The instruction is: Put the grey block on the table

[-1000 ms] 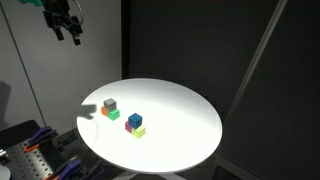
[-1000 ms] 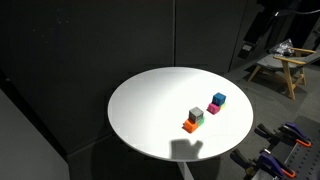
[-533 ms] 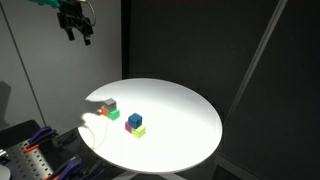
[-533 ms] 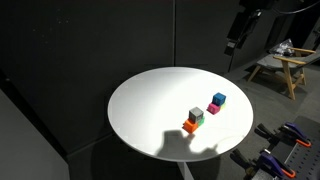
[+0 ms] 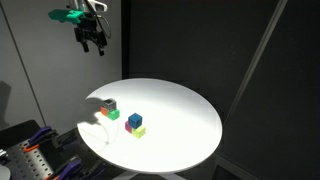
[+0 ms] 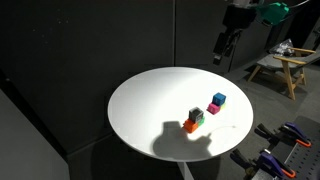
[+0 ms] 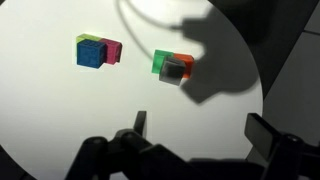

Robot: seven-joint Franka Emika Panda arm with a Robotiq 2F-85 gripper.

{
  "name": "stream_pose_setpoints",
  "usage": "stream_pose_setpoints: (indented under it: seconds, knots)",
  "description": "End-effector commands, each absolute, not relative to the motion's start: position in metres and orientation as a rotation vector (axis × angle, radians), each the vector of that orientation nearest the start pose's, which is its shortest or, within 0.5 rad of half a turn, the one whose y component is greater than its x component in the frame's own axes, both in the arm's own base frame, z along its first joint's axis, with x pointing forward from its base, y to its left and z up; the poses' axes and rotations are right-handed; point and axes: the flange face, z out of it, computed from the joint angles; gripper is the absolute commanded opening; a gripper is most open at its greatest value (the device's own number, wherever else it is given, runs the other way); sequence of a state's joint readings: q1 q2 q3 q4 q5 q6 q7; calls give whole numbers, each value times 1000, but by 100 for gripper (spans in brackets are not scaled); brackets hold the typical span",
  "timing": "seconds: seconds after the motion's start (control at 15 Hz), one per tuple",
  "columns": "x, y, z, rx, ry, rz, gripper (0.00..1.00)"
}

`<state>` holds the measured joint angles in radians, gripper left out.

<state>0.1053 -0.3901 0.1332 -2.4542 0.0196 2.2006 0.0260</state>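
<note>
The grey block (image 5: pixel 110 104) is a small dull cube resting on top of a green and orange cube cluster on the round white table (image 5: pixel 180 120). It also shows in an exterior view (image 6: pixel 195 115) and in the wrist view (image 7: pixel 176 70). My gripper (image 5: pixel 92 38) hangs high above the table's edge, far from the blocks; it shows in an exterior view (image 6: pixel 224 47) too. In the wrist view the gripper (image 7: pixel 195 128) is open and empty, with bare table between its fingers.
A blue cube (image 5: pixel 135 121) sits on top of pink and yellow-green cubes (image 6: pixel 214 106) near the grey block's cluster. The arm's shadow falls across the table by the blocks. Clamps and tools lie below the table edge (image 5: pixel 35 150). A wooden chair (image 6: pixel 280 68) stands behind.
The gripper has moved in towards the table and a little lower. Its shadow has spread across the tabletop near the grey block's cluster. The blocks have not moved.
</note>
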Motion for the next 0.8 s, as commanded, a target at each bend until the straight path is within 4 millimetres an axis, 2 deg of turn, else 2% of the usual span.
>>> stream_pose_setpoints:
  seconds: [0.0, 0.73]
  knots:
    - [442, 106, 435, -3133, -298, -238, 100]
    - [472, 101, 363, -3135, -274, -168, 100]
